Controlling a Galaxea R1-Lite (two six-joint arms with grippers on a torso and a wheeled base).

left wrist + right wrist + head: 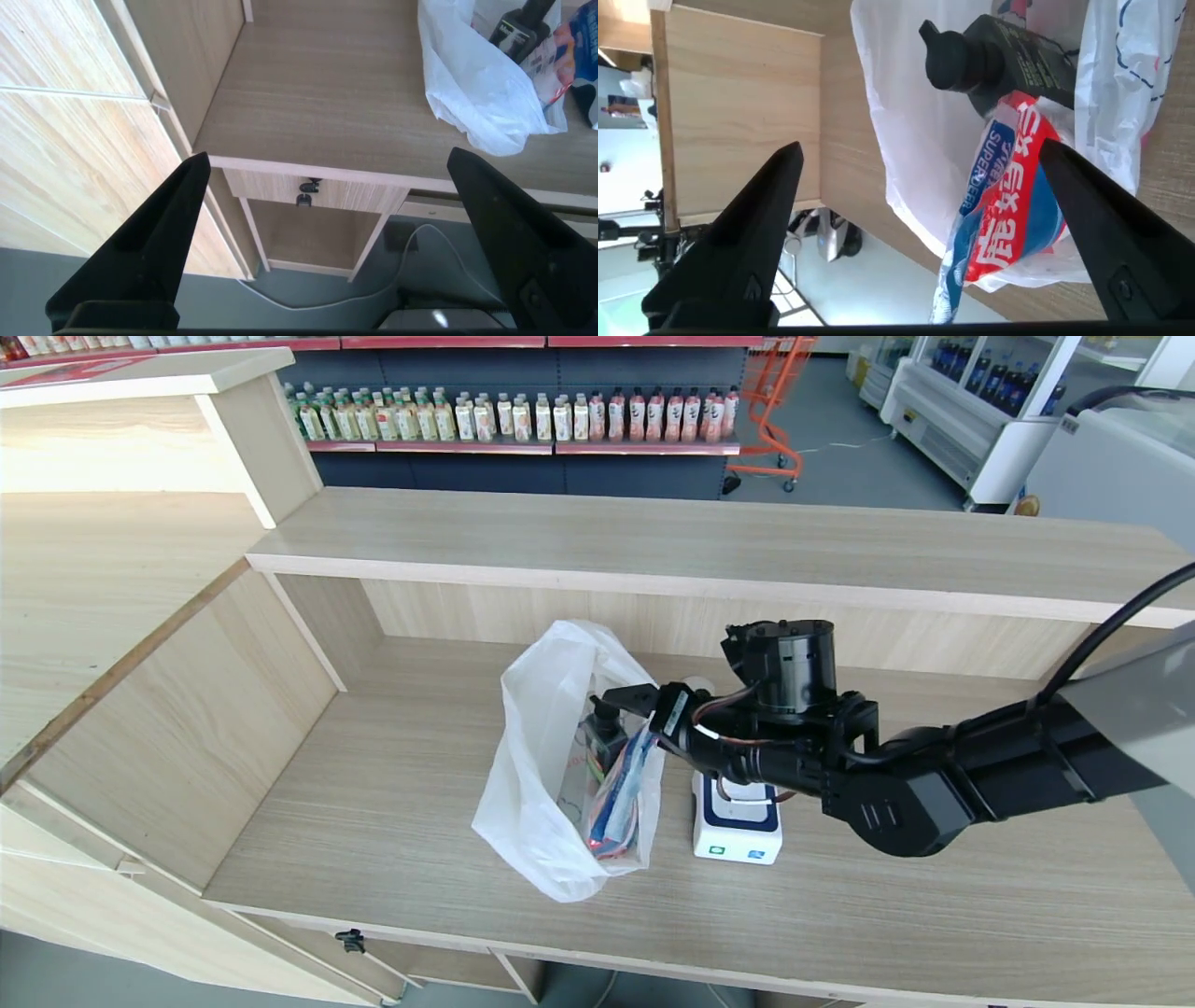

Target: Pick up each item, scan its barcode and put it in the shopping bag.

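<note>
A white plastic shopping bag (pixel 537 784) stands open in the middle of the wooden counter (pixel 401 803). Inside it are a dark pump bottle (pixel 605 728) and a blue-and-red packet (pixel 621 789). My right gripper (pixel 624 700) hovers at the bag's mouth, open, its fingers spread wide with nothing gripped. The right wrist view looks between those fingers (pixel 747 243) at the pump bottle (pixel 990 56) and packet (pixel 1008 196) in the bag (pixel 896 121). My left gripper (pixel 329 161) is open and empty, off the counter's front edge, with the bag (pixel 476 103) farther away.
A white scanner base (pixel 738 821) stands just right of the bag, under my right arm. A raised ledge (pixel 709 546) runs behind the counter and a wooden side wall (pixel 187 737) closes its left. Bare counter lies left of and in front of the bag.
</note>
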